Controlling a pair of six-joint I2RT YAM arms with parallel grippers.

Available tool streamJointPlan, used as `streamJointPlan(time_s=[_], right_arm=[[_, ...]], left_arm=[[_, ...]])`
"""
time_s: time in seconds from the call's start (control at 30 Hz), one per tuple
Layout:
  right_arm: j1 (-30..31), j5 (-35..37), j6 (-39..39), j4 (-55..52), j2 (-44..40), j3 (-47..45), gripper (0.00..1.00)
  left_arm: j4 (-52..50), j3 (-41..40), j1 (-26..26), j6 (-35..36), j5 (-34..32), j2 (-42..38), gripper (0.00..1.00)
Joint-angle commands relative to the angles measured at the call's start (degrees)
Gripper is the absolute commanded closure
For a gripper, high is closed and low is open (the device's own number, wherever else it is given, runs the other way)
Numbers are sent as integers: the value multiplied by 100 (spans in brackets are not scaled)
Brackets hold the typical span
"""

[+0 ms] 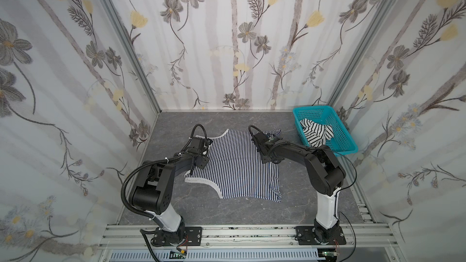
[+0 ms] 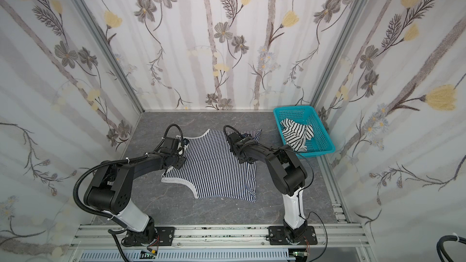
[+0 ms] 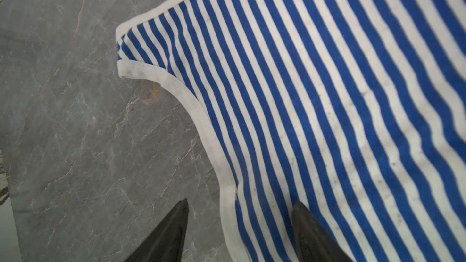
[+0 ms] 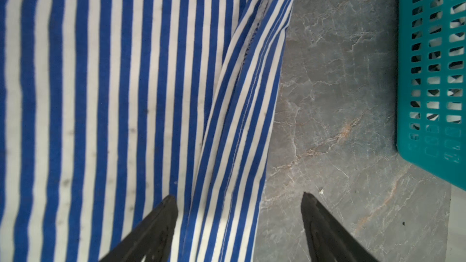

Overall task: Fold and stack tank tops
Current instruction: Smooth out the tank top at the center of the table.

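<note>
- The fine-striped navy-and-white tank top (image 1: pixel 234 165) lies spread flat in the middle of the grey marbled bench (image 1: pixel 201 210), between the left arm (image 1: pixel 174 163) and the right arm (image 1: pixel 290 151).
- Its white-trimmed straps and armhole lie on the left arm's side. On the right arm's side, the hem edge is turned over on itself in a narrow flap.
- The left pincer (image 3: pixel 240 202) stands apart and holds nothing. One finger is over bare bench and the other over stripes, with the white trim between them.
- The right pincer (image 4: pixel 239 195) is also apart and empty, straddling the turned-over hem.
- Whether either pincer touches the cloth cannot be told.
- The wide-striped black-and-white tank top (image 1: pixel 316 132) sits crumpled inside the turquoise basket (image 1: pixel 343 134) at the bench's far right corner.
</note>
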Motion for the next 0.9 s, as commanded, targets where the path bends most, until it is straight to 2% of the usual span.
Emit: streamJointPlan(time_s=[0.0,0.27,0.63,0.87], right_arm=[[0,-171,124,277,-229,-121,22],[45,-263,250,314,-123,-292,22],[75,-112,315,242,-3,-349,22],[53,-21,384,218,-365,-507,22]], left_arm=[[-209,-38,9,5,-28,-36,33],[-219,107,-17,-13,41,-338,32],[-215,83,-23,-65,32,-59,32],[-219,65,-24,-153,-80,132,32]])
